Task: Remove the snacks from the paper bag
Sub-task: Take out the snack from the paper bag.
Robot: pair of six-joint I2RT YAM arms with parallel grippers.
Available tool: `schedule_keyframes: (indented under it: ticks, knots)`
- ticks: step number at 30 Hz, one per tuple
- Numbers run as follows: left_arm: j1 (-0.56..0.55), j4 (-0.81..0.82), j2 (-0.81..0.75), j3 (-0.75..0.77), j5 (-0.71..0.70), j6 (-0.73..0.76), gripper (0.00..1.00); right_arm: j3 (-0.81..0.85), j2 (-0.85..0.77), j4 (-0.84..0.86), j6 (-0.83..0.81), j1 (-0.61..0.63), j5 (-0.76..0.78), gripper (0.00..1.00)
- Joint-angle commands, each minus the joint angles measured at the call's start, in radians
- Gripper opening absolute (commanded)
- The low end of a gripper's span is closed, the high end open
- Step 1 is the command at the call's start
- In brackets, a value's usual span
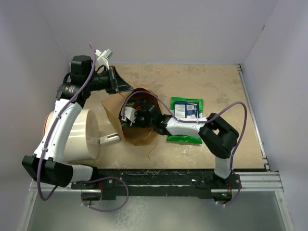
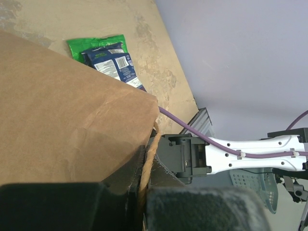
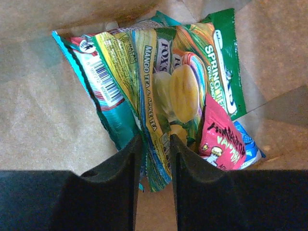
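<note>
The brown paper bag [image 1: 139, 132] lies open in the middle of the table. My left gripper [image 2: 143, 173] is shut on its twisted paper handle [image 2: 149, 163] and holds the bag's rim up at the back left. My right gripper [image 3: 154, 149] reaches inside the bag. Its fingers are part open around the lower edge of a yellow-green snack packet [image 3: 163, 82], which overlaps a teal one [image 3: 118, 120]. Red [image 3: 219, 134], blue [image 3: 250, 144] and green [image 3: 224, 62] packets lie behind it. Outside the bag, a blue packet [image 1: 186, 109] rests on a large bright green one [image 1: 185, 138].
A large white cylinder [image 1: 79, 134] lies on its side at the left, close to my left arm. A small white-grey bar [image 1: 109, 138] sits between it and the bag. The right arm [image 2: 240, 156] stretches across to the bag's mouth. Walls enclose the table.
</note>
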Motion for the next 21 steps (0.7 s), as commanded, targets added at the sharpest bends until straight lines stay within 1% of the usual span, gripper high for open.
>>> schedule_keyframes:
  ticks: [1,12,18,21]
  knots:
    - [-0.005,0.018,-0.013,0.021,0.014,0.019,0.0,0.062,0.007,0.016,-0.017,-0.006,-0.039,0.33]
    - [-0.005,0.017,-0.013,0.021,0.013,0.015,0.0,0.086,0.065,-0.012,-0.055,-0.006,-0.064,0.38]
    - [-0.005,0.018,-0.011,0.02,0.011,0.014,0.0,0.138,0.103,-0.035,-0.083,-0.006,-0.048,0.41]
    - [-0.005,0.018,-0.012,0.018,0.01,0.012,0.0,0.161,0.121,-0.051,-0.1,-0.005,-0.048,0.41]
